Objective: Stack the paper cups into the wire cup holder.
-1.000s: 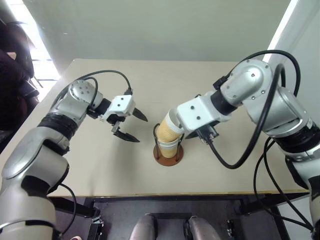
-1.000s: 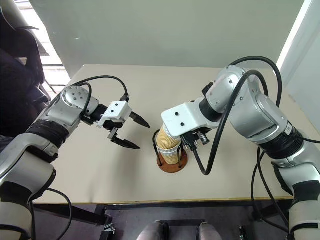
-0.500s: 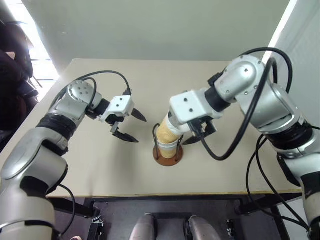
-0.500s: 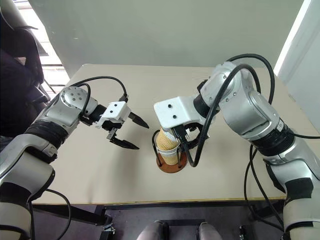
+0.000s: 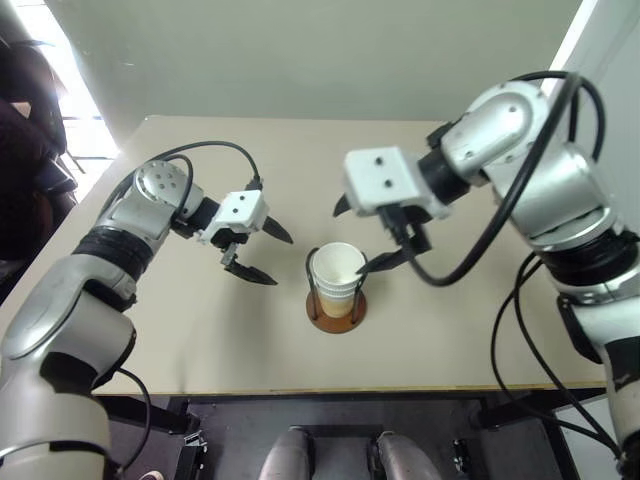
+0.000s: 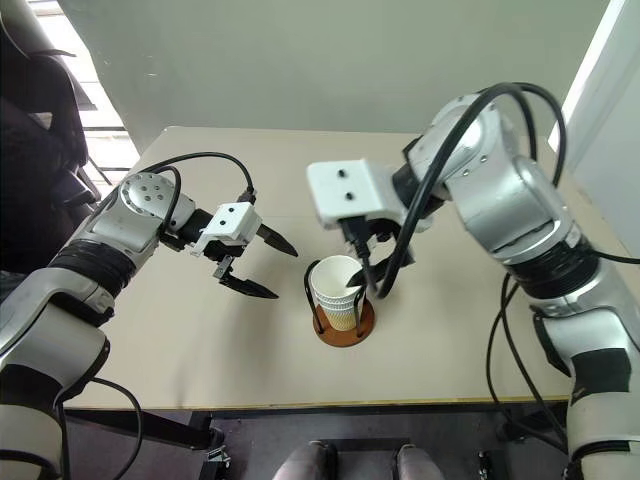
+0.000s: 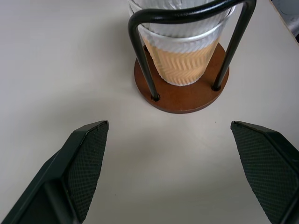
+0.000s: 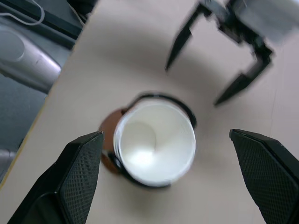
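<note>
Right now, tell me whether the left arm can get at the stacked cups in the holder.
Probably yes: the left gripper hangs open beside the wire cup holder, bare table between them, though the right gripper hovers over the paper cups.

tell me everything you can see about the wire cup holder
The wire cup holder has a round rust-brown disc base, wood by the look of it, with thin dark wire loops rising from it. It stands upright on the tan table, near the front edge, between the two arms. A nested stack of paper cups sits inside the loops, resting on the base, white rims sticking up above the wire. Neither pincer touches it.
</note>
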{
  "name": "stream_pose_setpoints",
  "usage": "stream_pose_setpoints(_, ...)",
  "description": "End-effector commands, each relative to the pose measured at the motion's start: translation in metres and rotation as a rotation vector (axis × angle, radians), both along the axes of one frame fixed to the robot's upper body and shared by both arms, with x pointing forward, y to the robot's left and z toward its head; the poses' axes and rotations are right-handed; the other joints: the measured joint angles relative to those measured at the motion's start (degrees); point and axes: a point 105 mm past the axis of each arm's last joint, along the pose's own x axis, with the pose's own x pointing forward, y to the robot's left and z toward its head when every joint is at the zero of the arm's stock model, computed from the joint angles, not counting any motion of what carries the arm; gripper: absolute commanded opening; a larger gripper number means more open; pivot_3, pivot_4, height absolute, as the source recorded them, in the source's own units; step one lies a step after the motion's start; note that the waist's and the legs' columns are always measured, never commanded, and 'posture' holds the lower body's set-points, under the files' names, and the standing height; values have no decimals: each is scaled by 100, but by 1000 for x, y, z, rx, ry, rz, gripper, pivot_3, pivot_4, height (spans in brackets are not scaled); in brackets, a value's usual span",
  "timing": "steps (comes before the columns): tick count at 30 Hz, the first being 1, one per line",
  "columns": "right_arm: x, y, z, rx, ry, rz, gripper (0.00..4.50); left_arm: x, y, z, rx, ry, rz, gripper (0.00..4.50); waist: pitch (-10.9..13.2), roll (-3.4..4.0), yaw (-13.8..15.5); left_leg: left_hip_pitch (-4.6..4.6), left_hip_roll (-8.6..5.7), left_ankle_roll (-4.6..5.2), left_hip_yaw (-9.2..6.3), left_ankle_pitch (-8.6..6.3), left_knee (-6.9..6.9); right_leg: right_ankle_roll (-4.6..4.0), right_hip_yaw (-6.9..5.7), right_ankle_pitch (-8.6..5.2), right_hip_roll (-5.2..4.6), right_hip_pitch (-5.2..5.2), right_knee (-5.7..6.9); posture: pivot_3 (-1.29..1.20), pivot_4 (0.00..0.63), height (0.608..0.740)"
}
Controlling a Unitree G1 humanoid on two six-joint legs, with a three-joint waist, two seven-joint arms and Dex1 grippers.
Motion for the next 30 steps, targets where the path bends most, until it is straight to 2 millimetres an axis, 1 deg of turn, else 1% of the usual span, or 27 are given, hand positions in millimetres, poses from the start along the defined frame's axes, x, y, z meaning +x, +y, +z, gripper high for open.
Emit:
stream_pose_setpoints(1, -2, -12, 30, 75, -60, -27, 4448, 1, 4, 16, -15, -23, 7, 4500, 0, 0, -6, 0, -1, 0, 5, 0, -2, 0, 0, 0, 1, -1, 0, 0, 150, 740)
stream_pose_setpoints(4, 4, -28, 32, 136, -38, -100, 4448, 3, 6, 19, -65, -4, 51, 4500, 0, -1, -11, 1, -1, 0, 4, 1, -9, 0, 1, 0, 4, -3, 0, 0, 150, 740)
stream_pose_setpoints(8, 16, -53, 27, 252, -10, -235, 4448, 5, 13, 28, -170, 23, 125, 4500, -5, -11, -5, 7, 3, -7, 0, 4, -18, -1, -4, -1, 6, 1, 0, 0, 150, 740)
stream_pose_setpoints(11, 31, -73, 21, 326, -34, -341, 4448, 4, 18, 37, -241, 35, 160, 4500, -4, -10, -13, 11, 1, -19, 2, 12, -23, 5, 0, 2, 4, 2, 1, 0, 150, 740)
stream_pose_setpoints(16, 61, -101, 6, 410, -136, -471, 4448, 1, 33, 36, -221, 25, 209, 4500, -4, -10, -21, 22, 4, -18, 0, 23, -35, 50, 0, 29, 6, 6, 3, 0, 150, 740)
stream_pose_setpoints(21, 77, -117, -16, 422, -129, -516, 4448, -4, 37, 38, -214, 31, 219, 4500, -4, -10, -25, 39, 4, -13, -3, 30, -46, 60, 1, 35, 5, 17, 2, 0, 150, 740)
stream_pose_setpoints(25, 89, -123, -24, 427, -156, -523, 4448, -6, 37, 38, -215, 26, 218, 4500, -4, -10, -30, 37, 4, -12, -2, 33, -45, 57, 0, 37, 4, 17, 1, 0, 150, 740)
stream_pose_setpoints(30, 96, -124, -31, 437, -133, -533, 4448, -11, 34, 40, -232, 41, 213, 4500, -4, -10, -39, 38, 4, -11, -3, 34, -48, 56, 0, 38, 4, 17, 1, 0, 150, 740)
